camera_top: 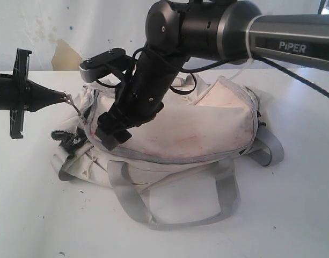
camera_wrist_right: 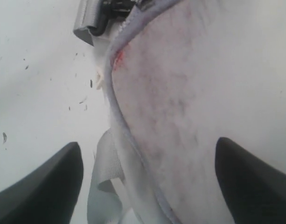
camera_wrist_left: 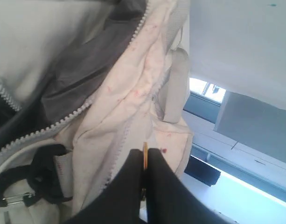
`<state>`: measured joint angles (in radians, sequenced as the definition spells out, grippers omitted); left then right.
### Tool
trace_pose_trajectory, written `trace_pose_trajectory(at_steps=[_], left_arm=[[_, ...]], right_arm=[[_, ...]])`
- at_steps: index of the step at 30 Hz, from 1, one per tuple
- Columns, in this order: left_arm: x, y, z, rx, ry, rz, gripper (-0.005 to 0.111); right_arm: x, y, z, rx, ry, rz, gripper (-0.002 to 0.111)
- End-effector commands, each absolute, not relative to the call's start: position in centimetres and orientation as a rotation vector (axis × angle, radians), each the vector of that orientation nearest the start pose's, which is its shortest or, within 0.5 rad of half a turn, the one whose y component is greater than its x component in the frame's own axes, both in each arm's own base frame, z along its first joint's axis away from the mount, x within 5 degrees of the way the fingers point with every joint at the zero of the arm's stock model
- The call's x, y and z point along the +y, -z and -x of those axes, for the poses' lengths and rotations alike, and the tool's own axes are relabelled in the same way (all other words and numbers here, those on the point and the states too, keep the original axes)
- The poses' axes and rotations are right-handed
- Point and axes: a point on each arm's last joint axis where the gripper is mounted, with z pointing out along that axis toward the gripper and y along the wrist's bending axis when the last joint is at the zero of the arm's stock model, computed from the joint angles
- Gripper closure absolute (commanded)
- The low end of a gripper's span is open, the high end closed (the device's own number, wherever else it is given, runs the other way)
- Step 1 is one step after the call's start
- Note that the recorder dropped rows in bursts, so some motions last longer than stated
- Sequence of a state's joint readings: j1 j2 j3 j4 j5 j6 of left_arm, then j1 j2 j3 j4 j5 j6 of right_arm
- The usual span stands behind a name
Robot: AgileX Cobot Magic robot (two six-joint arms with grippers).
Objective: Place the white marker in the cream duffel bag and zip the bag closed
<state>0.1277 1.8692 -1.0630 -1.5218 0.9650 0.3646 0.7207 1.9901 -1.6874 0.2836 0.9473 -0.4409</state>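
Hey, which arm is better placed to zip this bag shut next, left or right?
Left, probably. The left hand is shut at the cream duffel bag's open end, apparently pinching the zipper pull. The right hand hangs open over the bag's side, holding nothing.

cream duffel bag point(camera_top: 207, 129): soft matt cloth, grubby, red smudges. Zipper teeth point(camera_wrist_left: 59, 122): pale, plastic-looking. Handles point(camera_top: 231, 193), 5 o'clock of the bag: grey ribbed webbing. Clip point(camera_wrist_left: 12, 199): shiny metal. Table point(camera_top: 293, 226): smooth matt white. Right arm point(camera_top: 207, 27): black shell, slight sheen.
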Motion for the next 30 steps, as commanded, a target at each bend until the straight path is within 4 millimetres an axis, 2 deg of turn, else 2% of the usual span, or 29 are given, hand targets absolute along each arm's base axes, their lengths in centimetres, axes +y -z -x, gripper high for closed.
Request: trace_pose_trajectory(at_steps=[1, 10, 14, 21, 24, 28, 30], left_arm=[[-2.9, -20.5, -36.8, 2.213, 1.631, 0.940, 0.107], [-3.1, -21.2, -37.1, 2.115, 1.703, 0.950, 0.107], [-4.0, -21.5, -37.3, 2.083, 1.741, 0.939, 0.107], [-5.5, -22.8, -37.8, 2.086, 1.774, 0.826, 0.107], [-5.5, -23.8, -38.3, 2.066, 1.779, 0.779, 0.107], [-5.4, -24.2, -38.6, 2.055, 1.768, 0.762, 0.107], [-5.4, -24.2, -38.6, 2.054, 1.766, 0.763, 0.107]], right_arm=[[31.1, -25.7, -31.2, 2.299, -0.476, 1.390, 0.037], [32.5, -24.7, -31.4, 2.242, -0.476, 1.352, 0.037], [32.8, -24.5, -31.9, 2.214, -0.466, 1.324, 0.037], [33.1, -22.9, -32.3, 2.234, -0.455, 1.329, 0.049], [33.3, -21.9, -32.5, 2.255, -0.450, 1.336, 0.049], [33.3, -21.6, -32.6, 2.256, -0.443, 1.330, 0.050], [33.2, -21.6, -32.7, 2.244, -0.416, 1.342, 0.059]])
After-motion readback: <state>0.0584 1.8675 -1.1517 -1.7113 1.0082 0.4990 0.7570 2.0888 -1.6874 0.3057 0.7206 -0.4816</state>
